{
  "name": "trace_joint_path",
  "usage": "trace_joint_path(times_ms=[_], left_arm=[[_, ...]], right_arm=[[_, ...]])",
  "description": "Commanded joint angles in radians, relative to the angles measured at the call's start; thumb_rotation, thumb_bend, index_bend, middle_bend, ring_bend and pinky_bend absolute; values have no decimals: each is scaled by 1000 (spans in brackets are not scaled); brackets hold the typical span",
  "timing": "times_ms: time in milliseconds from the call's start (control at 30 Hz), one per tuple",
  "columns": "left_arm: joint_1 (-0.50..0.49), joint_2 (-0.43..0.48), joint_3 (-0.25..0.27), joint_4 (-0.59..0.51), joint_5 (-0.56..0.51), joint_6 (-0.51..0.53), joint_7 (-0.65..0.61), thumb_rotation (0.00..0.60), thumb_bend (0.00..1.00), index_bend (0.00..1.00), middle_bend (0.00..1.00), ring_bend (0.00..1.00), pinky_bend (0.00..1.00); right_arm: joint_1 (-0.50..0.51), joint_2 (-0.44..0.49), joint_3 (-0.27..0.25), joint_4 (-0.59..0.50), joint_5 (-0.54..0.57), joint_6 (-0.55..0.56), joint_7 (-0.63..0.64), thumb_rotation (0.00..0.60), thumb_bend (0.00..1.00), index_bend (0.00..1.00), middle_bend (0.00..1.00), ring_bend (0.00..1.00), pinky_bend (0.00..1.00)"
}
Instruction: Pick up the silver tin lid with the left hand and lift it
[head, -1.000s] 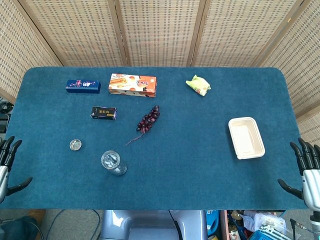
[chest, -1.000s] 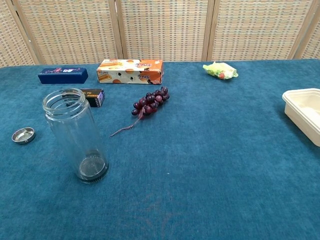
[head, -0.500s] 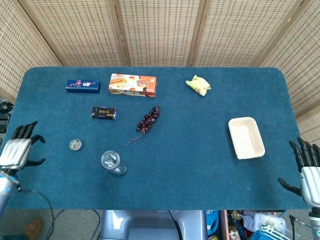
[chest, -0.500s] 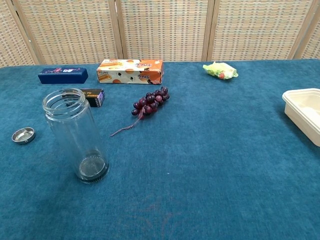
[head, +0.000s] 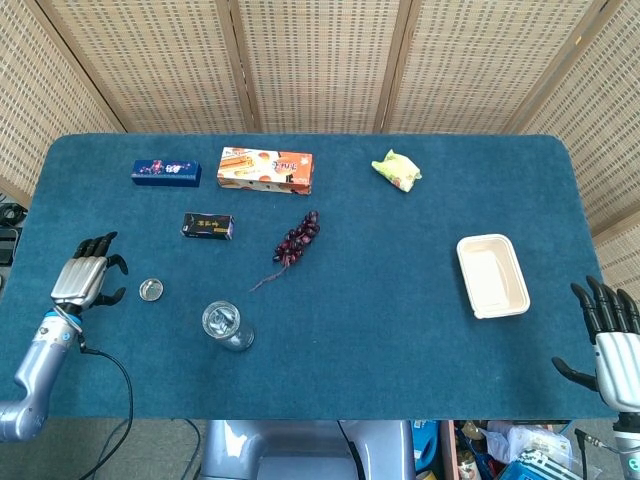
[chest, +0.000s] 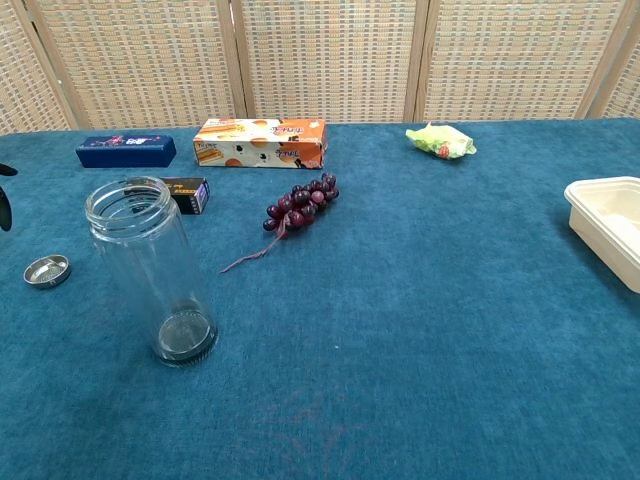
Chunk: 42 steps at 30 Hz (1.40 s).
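Spreading across both views, the blue bench (head: 400, 330) carries everything, with wide bare cloth through its middle and along the near edge. Toward the right edge sits a cream tray (head: 492, 275), well apart from the rest. Near the far edge lie an orange box (head: 265, 169), a dark blue box (head: 166, 173) toward the far left corner, and a green packet (head: 397, 170) further right. A small black box (head: 208, 226) lies nearer the middle-left, a bunch of purple grapes (head: 298, 238) just right of it. A glass jar (chest: 152, 268) stands upright close to the near left part. The left hand (head: 83, 278) hovers by the left edge, fingers spread and holding nothing; only dark fingertips (chest: 4, 205) show in the chest view. The silver tin lid (head: 151, 290) lies flat just beside that hand, toward the jar, not touched. The right hand (head: 612, 345) hangs off the near right corner, fingers apart, empty
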Motion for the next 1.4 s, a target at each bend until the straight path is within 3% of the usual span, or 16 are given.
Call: trace_joint_path(times_ms=[33, 900, 1100, 1400], left_arm=[[-14, -20, 0, 18, -12, -16, 0, 600, 355, 483, 0, 0, 0], [-61, -109, 19, 92, -43, -63, 3, 600, 381, 520, 0, 0, 0], [-71, -118, 20, 93, -54, -73, 16, 600, 465, 536, 0, 0, 0], [-78, -122, 23, 84, -79, -76, 49, 600, 479, 549, 0, 0, 0]], right_arm=[[1, 1, -1, -1, 4, -4, -3, 600, 0, 67, 0, 0, 0], [4, 9, -1, 0, 12, -12, 28, 600, 0, 67, 0, 0, 0], [5, 11, 0, 3, 17, -15, 38, 600, 0, 67, 0, 0, 0], [6, 12, -2, 4, 17, -18, 40, 600, 0, 67, 0, 0, 0]])
